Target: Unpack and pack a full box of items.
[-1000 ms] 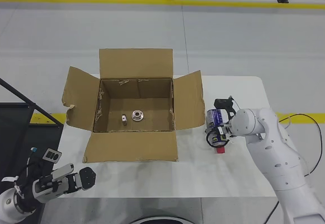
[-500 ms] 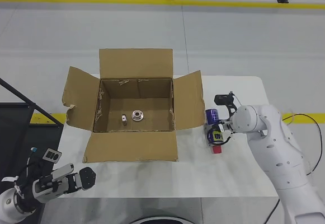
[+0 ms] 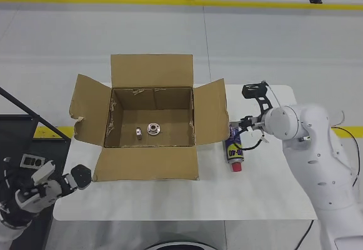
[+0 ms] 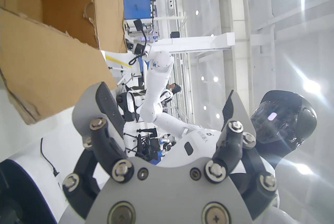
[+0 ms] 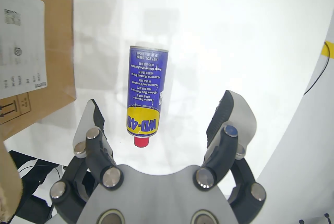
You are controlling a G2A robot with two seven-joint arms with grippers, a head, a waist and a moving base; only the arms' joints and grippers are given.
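Nearest the robot, the left gripper hangs just off the near left corner of the white rectangular table, its claw spread wide and empty. It sits close to the near flap of the open brown cardboard box; a swing inward from there could catch that flap's torn corner and drag the whole box, since nothing pins it down.

Further in, on the bare table just beside the box's right flap but apart from it, the blue and yellow cylindrical spray can with a red cap lies on its side, red cap toward the near edge. The right gripper hovers above it with its claw wide and holding nothing, the pads standing clear of the can on either side. The main risk, as I judge it, is rolling; a smooth metal cylinder on a slick top will run off if one pad touches before the other, either into the flap or toward the table's right edge. A grip too near the cap could also let the heavier body tip out.

Beyond that, on the box floor, lie a small round flanged metal fitting and a smaller metal piece beside it; both are low and small, so a claw reaching down between the walls may scrape cardboard or nudge them aside; the outspread right flap could also snag the right arm as it crosses.
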